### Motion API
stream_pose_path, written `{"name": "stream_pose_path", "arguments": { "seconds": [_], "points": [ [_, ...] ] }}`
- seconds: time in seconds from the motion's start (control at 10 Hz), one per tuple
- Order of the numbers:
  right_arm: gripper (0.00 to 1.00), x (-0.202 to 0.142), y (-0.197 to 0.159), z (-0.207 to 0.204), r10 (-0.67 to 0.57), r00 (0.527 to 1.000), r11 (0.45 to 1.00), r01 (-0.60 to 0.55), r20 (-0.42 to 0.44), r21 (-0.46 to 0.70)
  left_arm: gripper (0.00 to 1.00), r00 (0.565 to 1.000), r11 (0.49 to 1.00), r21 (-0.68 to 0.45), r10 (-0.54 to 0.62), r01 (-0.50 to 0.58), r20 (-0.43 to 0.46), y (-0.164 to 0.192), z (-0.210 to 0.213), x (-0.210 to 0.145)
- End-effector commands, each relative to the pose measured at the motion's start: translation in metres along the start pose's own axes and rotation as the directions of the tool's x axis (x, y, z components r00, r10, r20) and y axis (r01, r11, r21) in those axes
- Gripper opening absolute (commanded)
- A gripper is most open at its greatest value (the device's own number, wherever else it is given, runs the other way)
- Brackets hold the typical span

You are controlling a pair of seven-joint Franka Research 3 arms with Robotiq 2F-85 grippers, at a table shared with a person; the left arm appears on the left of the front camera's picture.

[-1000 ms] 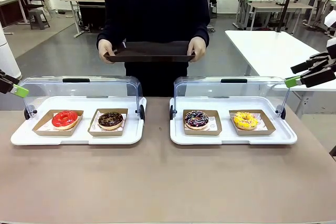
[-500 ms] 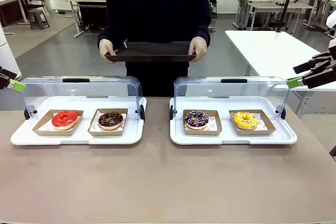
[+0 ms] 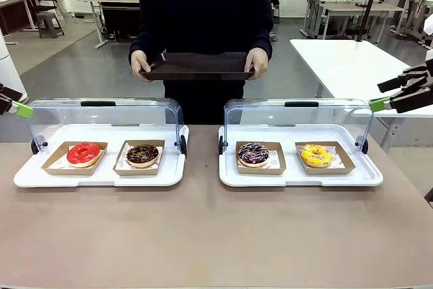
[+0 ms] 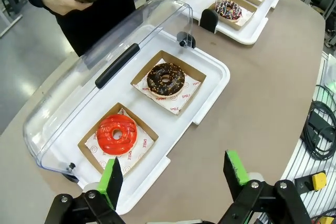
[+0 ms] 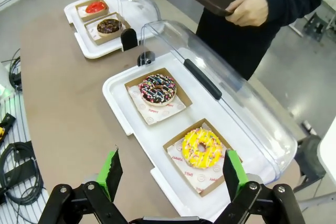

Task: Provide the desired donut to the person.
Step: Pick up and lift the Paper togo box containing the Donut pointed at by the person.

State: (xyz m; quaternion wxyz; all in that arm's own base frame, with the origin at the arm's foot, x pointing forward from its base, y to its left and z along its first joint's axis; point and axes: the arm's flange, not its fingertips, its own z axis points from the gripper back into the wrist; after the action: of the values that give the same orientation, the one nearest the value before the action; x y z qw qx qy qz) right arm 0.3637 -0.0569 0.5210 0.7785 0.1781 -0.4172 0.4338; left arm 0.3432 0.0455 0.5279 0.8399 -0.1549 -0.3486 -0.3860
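The person [image 3: 203,11] in a dark FILA sweatshirt stands across the table holding a dark tray [image 3: 197,66] in both hands. Two white display trays sit on the table with clear lids raised. The left one [image 3: 101,175] holds a red donut [image 3: 84,153] and a chocolate donut [image 3: 142,154]. The right one [image 3: 298,177] holds a sprinkled dark donut [image 3: 254,153] and a yellow donut [image 3: 316,155]. My left gripper [image 4: 176,174] hovers open to the left of the red donut [image 4: 116,134]. My right gripper [image 5: 170,174] hovers open to the right of the yellow donut [image 5: 202,148].
Each donut lies in a brown cardboard tray on paper. The raised clear lids [image 3: 108,116] [image 3: 298,118] stand at the far side of the display trays. A white table [image 3: 352,65] stands at the back right. Cables [image 4: 321,129] hang off the table's near side.
The person has shifted slightly to the right and kept the dark tray at about the same height. The left gripper has risen slightly.
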Motion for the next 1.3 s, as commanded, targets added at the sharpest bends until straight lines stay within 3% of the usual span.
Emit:
{"name": "stream_pose_path", "arguments": {
  "seconds": [0.0,0.3,1.2],
  "points": [
    [1.0,-0.005,0.005,-0.0048,0.028,0.999,1.0,-0.028,0.035,-0.011,1.0,0.998,0.999,-0.007,-0.037,0.037,0.048,-0.0016,-0.0039,-0.0046],
    [1.0,0.0002,0.0009,0.0,0.012,1.0,1.0,-0.012,0.008,-0.001,1.0,1.0,1.0,-0.002,-0.017,0.017,0.007,0.0,0.0001,0.0004],
    [1.0,0.0002,0.0009,0.0,0.012,1.0,1.0,-0.012,0.008,-0.001,1.0,1.0,1.0,-0.002,-0.017,0.017,0.007,0.0,0.0001,0.0004]
  ]
}}
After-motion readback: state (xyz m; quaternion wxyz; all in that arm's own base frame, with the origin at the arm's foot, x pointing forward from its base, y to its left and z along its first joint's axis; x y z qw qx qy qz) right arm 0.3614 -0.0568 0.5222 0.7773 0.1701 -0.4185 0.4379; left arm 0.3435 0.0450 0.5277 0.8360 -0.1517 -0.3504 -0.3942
